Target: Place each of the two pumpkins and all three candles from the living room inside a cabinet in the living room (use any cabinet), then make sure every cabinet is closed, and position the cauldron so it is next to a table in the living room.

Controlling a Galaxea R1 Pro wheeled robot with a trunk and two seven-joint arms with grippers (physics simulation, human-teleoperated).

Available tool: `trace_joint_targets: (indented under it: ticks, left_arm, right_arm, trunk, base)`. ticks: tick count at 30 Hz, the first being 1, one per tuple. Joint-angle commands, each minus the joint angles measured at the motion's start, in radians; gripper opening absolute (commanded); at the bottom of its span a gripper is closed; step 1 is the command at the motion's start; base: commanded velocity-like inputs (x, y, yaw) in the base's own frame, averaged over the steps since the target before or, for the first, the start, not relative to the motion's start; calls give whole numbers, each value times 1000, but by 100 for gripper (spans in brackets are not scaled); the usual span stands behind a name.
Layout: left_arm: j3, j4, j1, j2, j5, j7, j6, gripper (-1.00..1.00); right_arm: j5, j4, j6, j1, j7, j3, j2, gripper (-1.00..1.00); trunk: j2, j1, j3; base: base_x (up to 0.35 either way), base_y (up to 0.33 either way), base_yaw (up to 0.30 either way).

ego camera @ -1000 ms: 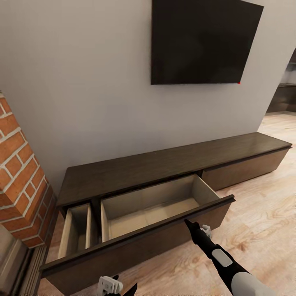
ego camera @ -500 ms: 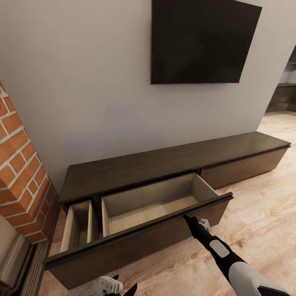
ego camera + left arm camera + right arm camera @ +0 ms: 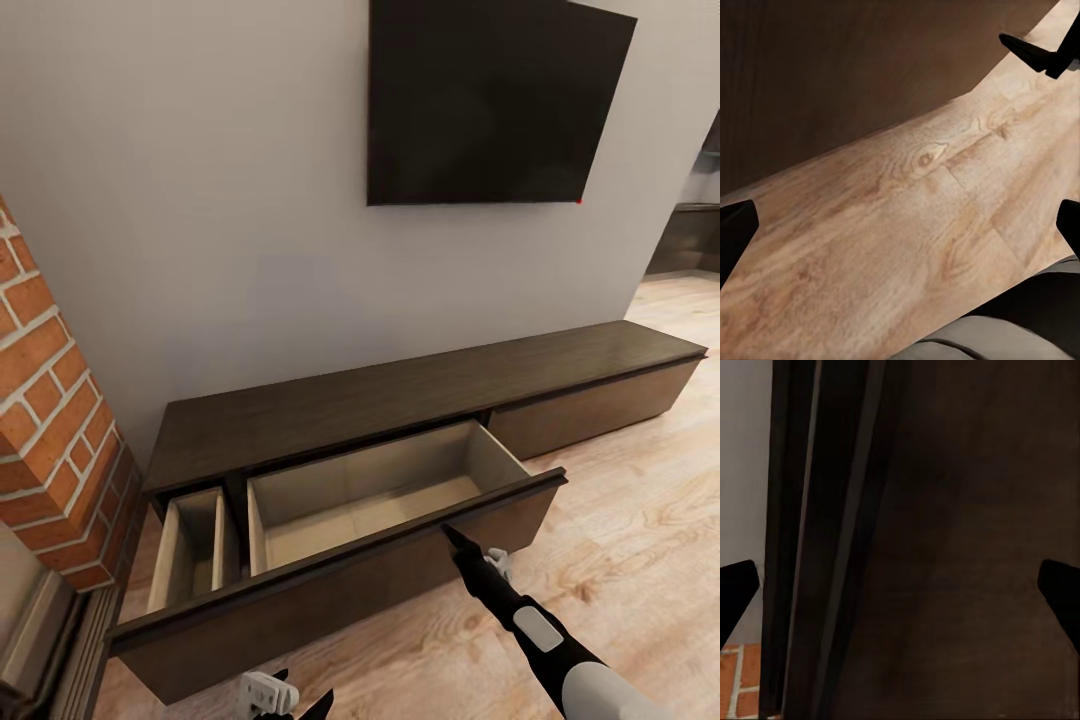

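— Two compartments of the cabinet (image 3: 400, 400) stand open: the wide drawer (image 3: 380, 500) with pale wood inside and a narrow one (image 3: 190, 550) beside it, next to the brick wall (image 3: 50, 420). Both look empty. No pumpkin and no candle lies near.

— And the grippers?

— The right gripper (image 3: 458, 545) points at the dark drawer front, close under its top edge; I cannot tell if it touches. In the right wrist view its fingertips (image 3: 736, 592) are far apart, so the claw is wide and holds nothing. The left gripper (image 3: 290, 705) hangs low over the wood floor (image 3: 907, 225), also wide and empty.

— So what is the good way now?

— I judge the drawer is open enough. It is better to leave it so, draw the right arm straight back without hooking the front, and go for the pumpkins.
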Motion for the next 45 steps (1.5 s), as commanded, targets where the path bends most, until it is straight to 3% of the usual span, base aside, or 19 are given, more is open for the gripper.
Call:
trace_joint_targets:
  ticks: [1,39,45]
  left_arm:
    - [0,-1,0,0,10,-1,9,100]
    - [1,-8,0,0,15,-1,11,100]
    - [1,-7,0,0,18,0,14,100]
  right_arm:
    - [-9,0,10,0,2,-2,0,100]
    - [-9,1,14,0,0,-2,-1,100]
    - [-20,6,18,0,-86,-10,-10,100]
  trunk:
    - [0,0,-1]
    - [0,0,-1]
    - [0,0,-1]
  base:
    - [0,0,0]
    - [-47,0,0]
    - [0,0,0]
